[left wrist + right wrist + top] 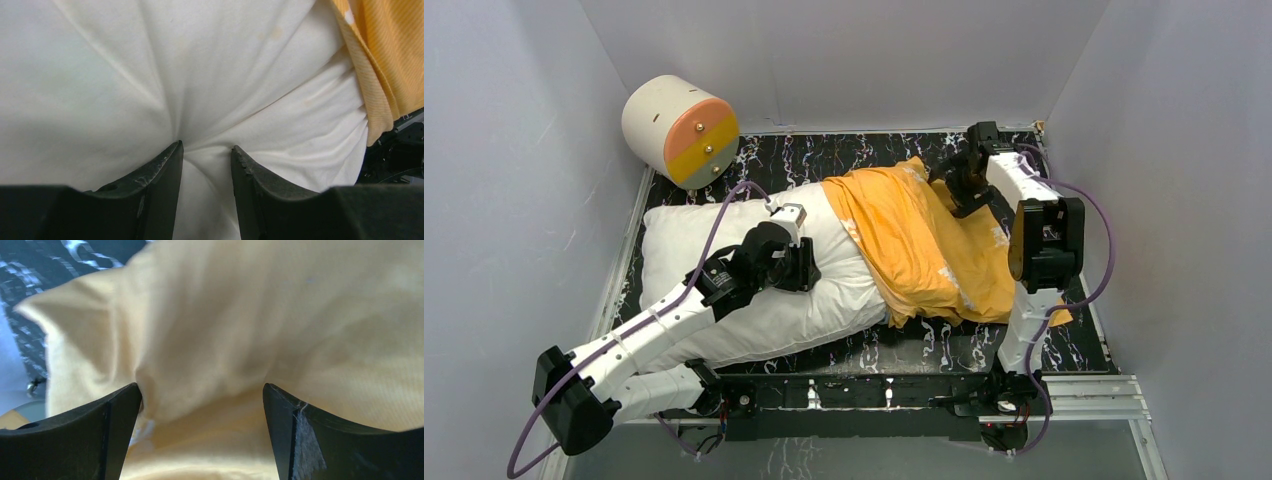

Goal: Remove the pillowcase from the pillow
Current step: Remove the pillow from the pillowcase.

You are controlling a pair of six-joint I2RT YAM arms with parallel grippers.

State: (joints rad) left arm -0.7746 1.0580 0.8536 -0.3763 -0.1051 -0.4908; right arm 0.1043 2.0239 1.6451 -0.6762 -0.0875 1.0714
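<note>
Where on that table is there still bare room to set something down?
Two bare strips of the black marbled tabletop: one along the back wall, between the cream cylinder and the right pincer; one in front, between the pillow and the arm bases. The middle is crowded: pillow and orange pillowcase fill it.

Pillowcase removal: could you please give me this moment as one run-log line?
left gripper: pinching pillow fabric | right gripper: open around pillowcase fold | pillowcase: covers pillow's right part only
</note>
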